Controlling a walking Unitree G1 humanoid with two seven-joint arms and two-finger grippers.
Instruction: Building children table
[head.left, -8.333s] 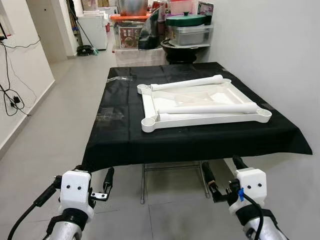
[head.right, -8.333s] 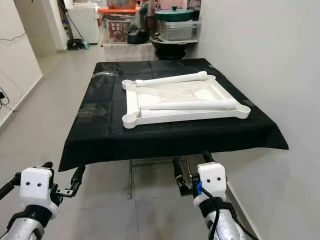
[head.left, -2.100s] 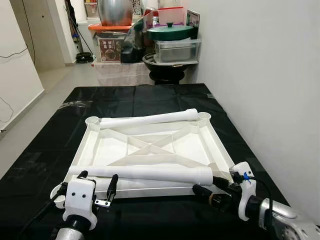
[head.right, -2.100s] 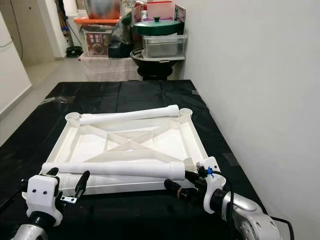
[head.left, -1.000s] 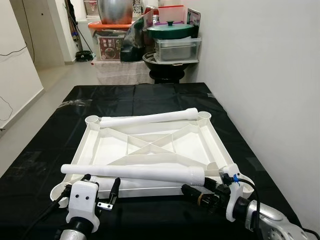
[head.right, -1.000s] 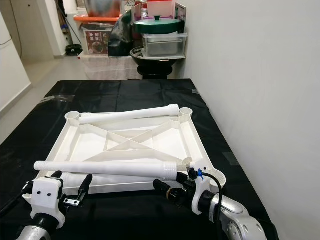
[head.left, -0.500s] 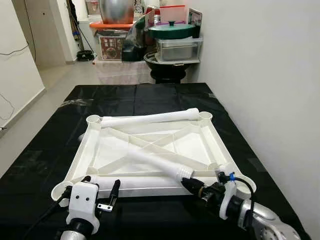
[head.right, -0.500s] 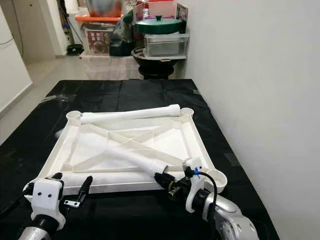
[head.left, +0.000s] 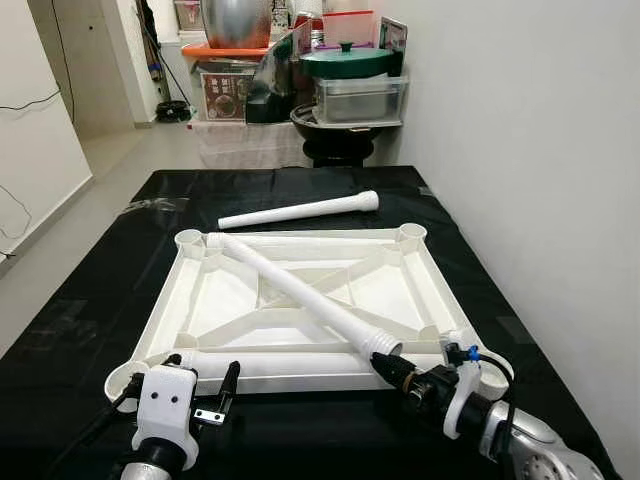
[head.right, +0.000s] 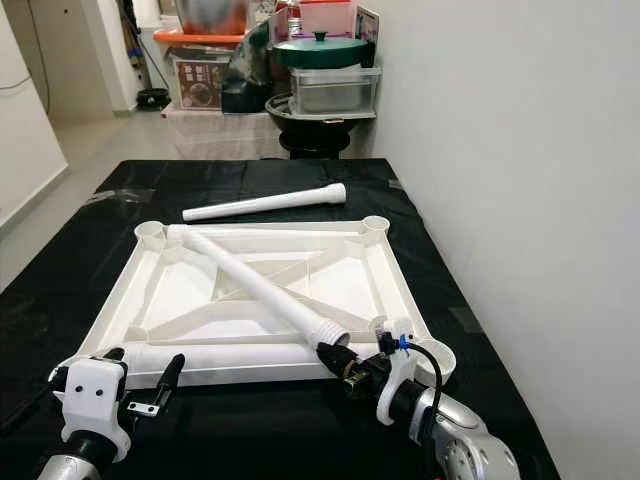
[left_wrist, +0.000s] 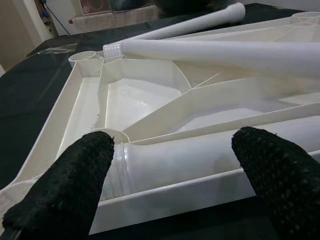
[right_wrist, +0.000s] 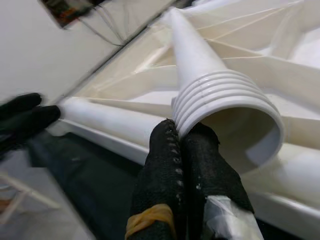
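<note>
1. A white square tabletop (head.left: 200, 300) lay upside down on a surface covered with a black cloth (head.left: 90, 330), its ribbed underside facing up and a round socket at each corner.
2. The right gripper (head.left: 395, 372) was at the near right corner of the tabletop, its jaws clenched on the ribbed, open end of a white table leg (head.left: 300, 292).
3. That leg ran diagonally across the tabletop, from the gripper up toward the far left corner socket (head.left: 188, 239), its far end resting near that socket.
4. A second leg (head.left: 290, 358) lay along the near edge of the tabletop, inside the rim, with the held leg crossing over its right end.
5. A third leg (head.left: 300, 210) lay on the black cloth just beyond the far edge of the tabletop, apart from it and slightly angled.
6. The left gripper (head.left: 175, 375) hovered at the near left corner of the tabletop, jaws released and spread, holding nothing; in the left wrist view its fingertips (left_wrist: 65, 190) stood apart along the near leg without touching it.
7. Beyond the surface stood stacked containers, among them a pot with a green lid (head.left: 350, 60).
</note>
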